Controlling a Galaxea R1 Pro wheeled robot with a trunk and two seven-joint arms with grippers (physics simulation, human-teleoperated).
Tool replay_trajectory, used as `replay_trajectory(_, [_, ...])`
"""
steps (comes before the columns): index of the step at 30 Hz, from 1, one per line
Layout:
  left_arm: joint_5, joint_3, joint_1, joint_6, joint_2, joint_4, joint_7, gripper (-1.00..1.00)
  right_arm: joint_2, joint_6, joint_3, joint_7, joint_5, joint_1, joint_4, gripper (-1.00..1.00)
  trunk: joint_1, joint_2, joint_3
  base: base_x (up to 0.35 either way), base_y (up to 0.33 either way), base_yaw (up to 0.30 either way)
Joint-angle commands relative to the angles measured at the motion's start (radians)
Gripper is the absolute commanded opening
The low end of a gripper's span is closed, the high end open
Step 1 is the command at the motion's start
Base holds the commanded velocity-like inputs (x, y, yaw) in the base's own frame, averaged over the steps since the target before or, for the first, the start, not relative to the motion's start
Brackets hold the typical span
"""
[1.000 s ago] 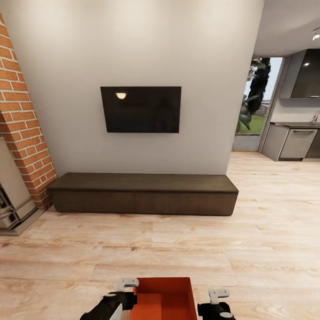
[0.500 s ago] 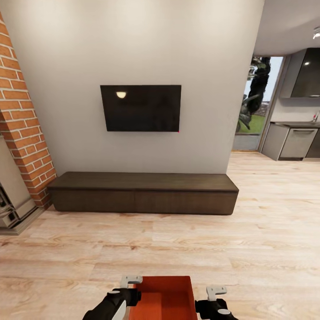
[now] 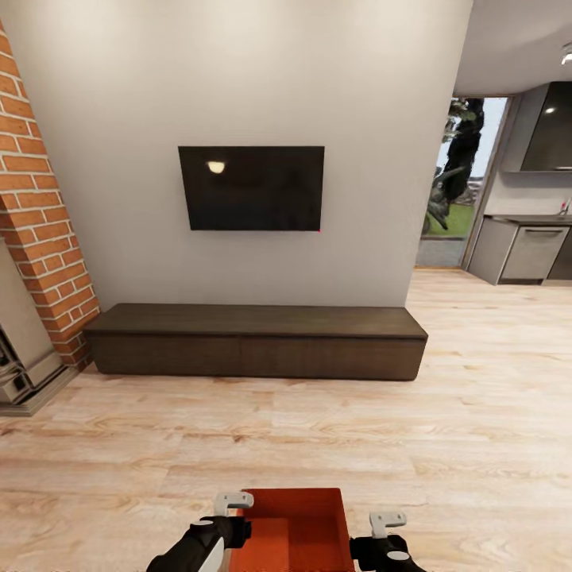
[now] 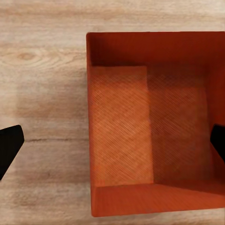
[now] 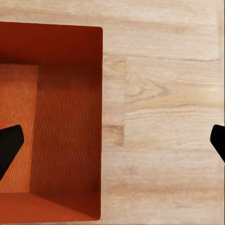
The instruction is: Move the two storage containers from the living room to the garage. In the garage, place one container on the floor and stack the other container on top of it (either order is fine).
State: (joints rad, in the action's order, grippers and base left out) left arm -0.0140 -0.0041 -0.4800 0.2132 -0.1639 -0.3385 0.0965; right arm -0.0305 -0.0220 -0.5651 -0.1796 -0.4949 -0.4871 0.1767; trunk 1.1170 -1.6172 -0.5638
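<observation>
Low in the head view, one orange-red storage container [image 3: 298, 528] sits between the left gripper [image 3: 232, 516] and right gripper [image 3: 384, 534], its near end cut off by the frame edge. Each wrist view shows dark fingertips spread wide, one inside the box and one outside its wall, not clamped. Beyond lie the wood-plank floor [image 3: 318, 437], low cabinet [image 3: 254, 342] and TV [image 3: 251, 188].

One storage container [image 3: 306, 524], orange-red, lidless. Two grippers: left gripper [image 3: 232, 512], right gripper [image 3: 384, 531]. One wall-mounted black TV [image 3: 251, 188]. One long dark low cabinet [image 3: 256, 341]. One red brick column [image 3: 44, 230]. One doorway to outside [image 3: 459, 184], greenery beyond it. One grey kitchen counter unit [image 3: 528, 250] at far right
</observation>
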Motion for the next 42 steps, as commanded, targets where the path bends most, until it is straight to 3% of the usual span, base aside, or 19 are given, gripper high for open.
replay_trajectory(1, [-0.001,-0.001,0.000,0.006,0.000,-0.002,0.003,1.00,0.000,-0.002,-0.009,-0.005,-0.010,-0.001,0.001,1.00,0.004,-0.008,-0.006,0.000,0.000,0.000])
replay_trajectory(42, [-0.003,-0.001,0.000,0.006,0.000,0.001,0.000,1.00,0.000,-0.001,-0.009,-0.043,-0.008,-0.001,0.007,1.00,0.161,-0.295,-0.187,0.000,0.000,0.000])
